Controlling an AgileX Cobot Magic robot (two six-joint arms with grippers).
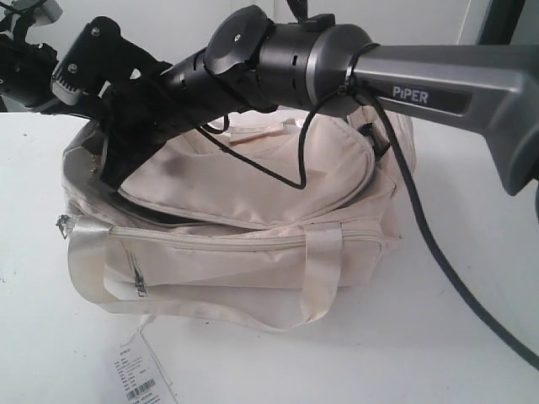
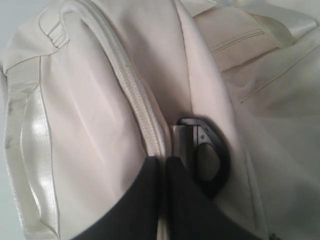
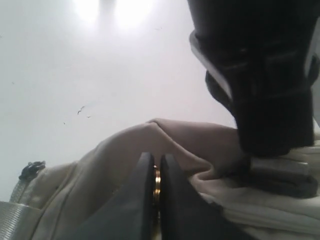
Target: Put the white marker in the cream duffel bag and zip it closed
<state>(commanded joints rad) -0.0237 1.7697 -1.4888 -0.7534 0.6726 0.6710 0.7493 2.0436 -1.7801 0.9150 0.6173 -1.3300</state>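
The cream duffel bag point(image 1: 253, 244) lies on the white table, its curved top zipper gaping along the front of the lid point(image 1: 253, 168). My right gripper point(image 3: 156, 157) reaches across to the bag's left end point(image 1: 114, 164) and is shut on a brass zipper pull point(image 3: 157, 180). At the same end my left gripper point(image 2: 163, 159) is shut on the zipper edge point(image 2: 137, 105), beside a black buckle point(image 2: 212, 160). Its black body point(image 3: 260, 75) stands close by the right fingers. The white marker is out of view.
The right arm point(image 1: 421, 84) and its black cable point(image 1: 438, 252) hang over the bag. One webbing handle droops down the front. A paper tag point(image 1: 143, 379) lies at the table's front edge, and the left arm point(image 1: 25, 50) is at the back left.
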